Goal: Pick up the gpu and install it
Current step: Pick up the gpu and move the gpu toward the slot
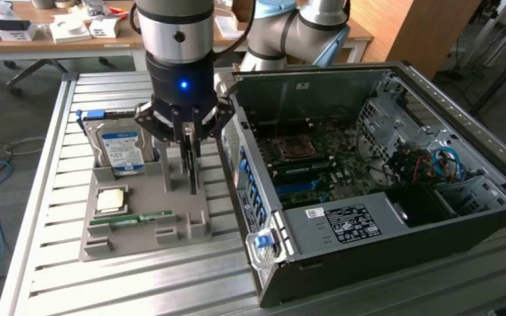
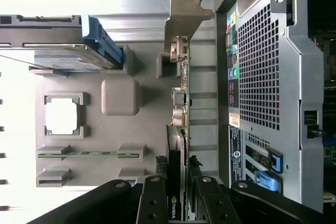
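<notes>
A Universal Robots arm's gripper [image 1: 187, 155] is reaching down over a grey parts tray [image 1: 161, 191] on a slatted metal table [image 1: 147, 276], straddling the gpu [image 1: 193, 178]. The card is being held on edge above the tray, on the side nearest the open computer case [image 1: 341, 224], which is sitting just beside the tray on the exterior view's right.

In the wrist view the gpu [image 2: 179, 103] is running edge-on straight between the two black fingers [image 2: 153, 203]. One finger is sitting on each face of the card at the end bearing the green NVIDIA label, while the pale metal bracket [image 2: 185, 19] is lying at the far end, well clear of the gripper [image 2: 178, 182]. The fingers are flanking the card very closely and holding it.

A blue-labelled hard drive [image 1: 119, 150] is standing in the tray beyond the gripper, and a processor [image 1: 111, 199] and a green memory stick [image 1: 134, 218] are lying in nearer pockets.
</notes>
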`<move>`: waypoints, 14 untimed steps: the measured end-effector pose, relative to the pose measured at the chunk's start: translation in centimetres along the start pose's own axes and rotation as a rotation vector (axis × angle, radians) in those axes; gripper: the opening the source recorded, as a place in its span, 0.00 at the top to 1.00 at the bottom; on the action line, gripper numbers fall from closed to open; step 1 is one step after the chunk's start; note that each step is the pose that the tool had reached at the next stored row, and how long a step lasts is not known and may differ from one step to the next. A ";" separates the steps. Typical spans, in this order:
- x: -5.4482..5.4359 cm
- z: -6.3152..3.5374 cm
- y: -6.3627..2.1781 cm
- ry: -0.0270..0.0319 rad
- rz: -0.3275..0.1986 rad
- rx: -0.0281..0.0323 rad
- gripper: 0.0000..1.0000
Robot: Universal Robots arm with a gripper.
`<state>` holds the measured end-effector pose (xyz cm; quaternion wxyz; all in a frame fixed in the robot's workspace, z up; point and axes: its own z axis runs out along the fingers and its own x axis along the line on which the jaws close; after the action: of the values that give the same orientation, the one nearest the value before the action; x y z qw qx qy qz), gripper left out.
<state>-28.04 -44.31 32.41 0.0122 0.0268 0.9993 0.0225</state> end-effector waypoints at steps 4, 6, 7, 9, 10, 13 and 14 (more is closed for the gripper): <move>0.0 -0.80 0.04 -0.0001 0.000 0.0000 0.74; 0.0 -1.17 0.06 0.0000 0.000 -0.0001 0.74; 0.0 -1.35 0.06 0.0000 0.000 0.0000 0.74; 0.0 -1.69 0.08 -0.0001 0.000 0.0000 0.74; 0.0 -1.86 0.09 0.0000 0.000 0.0000 0.74; -0.1 -2.38 0.11 -0.0001 0.000 0.0000 0.74; -0.1 -2.55 0.12 0.0000 0.000 -0.0001 0.74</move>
<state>-28.03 -44.31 34.96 0.0122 0.0268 0.9993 0.0225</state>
